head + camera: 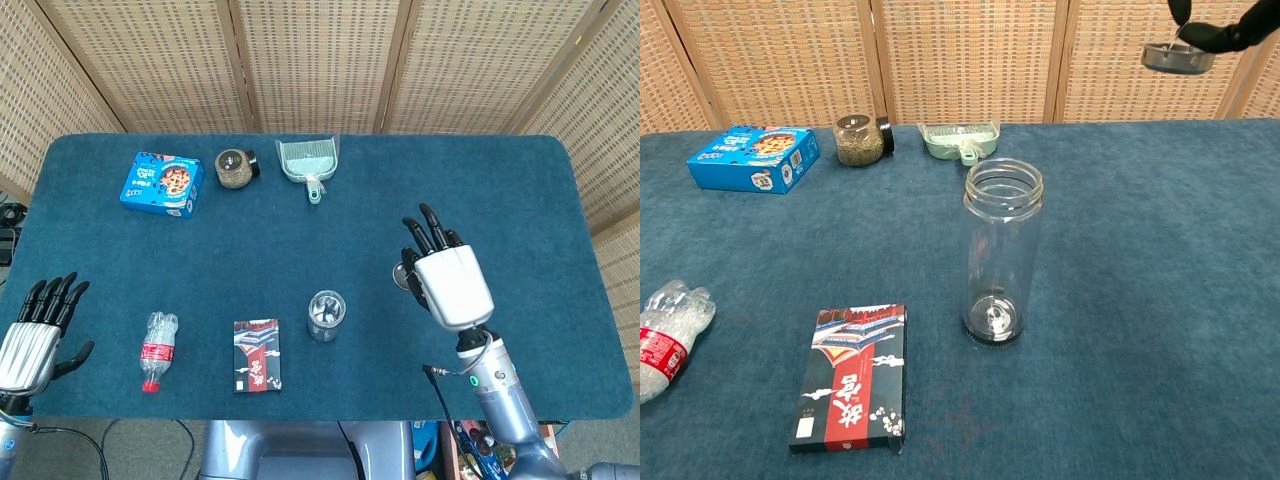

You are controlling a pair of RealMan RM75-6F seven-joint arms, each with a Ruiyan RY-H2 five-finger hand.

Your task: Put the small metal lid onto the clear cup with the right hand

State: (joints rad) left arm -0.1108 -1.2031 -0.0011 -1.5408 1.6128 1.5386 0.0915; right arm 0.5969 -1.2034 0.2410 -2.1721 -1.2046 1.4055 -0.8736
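The clear cup (1002, 253) stands upright and uncovered near the front middle of the blue table; from above it shows as a round rim (326, 312). My right hand (446, 276) is raised high above the table, right of the cup, and pinches the small metal lid (1177, 57), whose edge peeks out at the hand's left side (402, 273). In the chest view only dark fingertips (1215, 32) show at the top edge over the lid. My left hand (36, 332) hovers at the table's front left corner, fingers apart, holding nothing.
A plastic bottle (155, 350) and a red-black box (256, 355) lie left of the cup. Along the far edge sit a blue cookie box (161, 183), a jar on its side (235, 168) and a green dustpan (309, 163).
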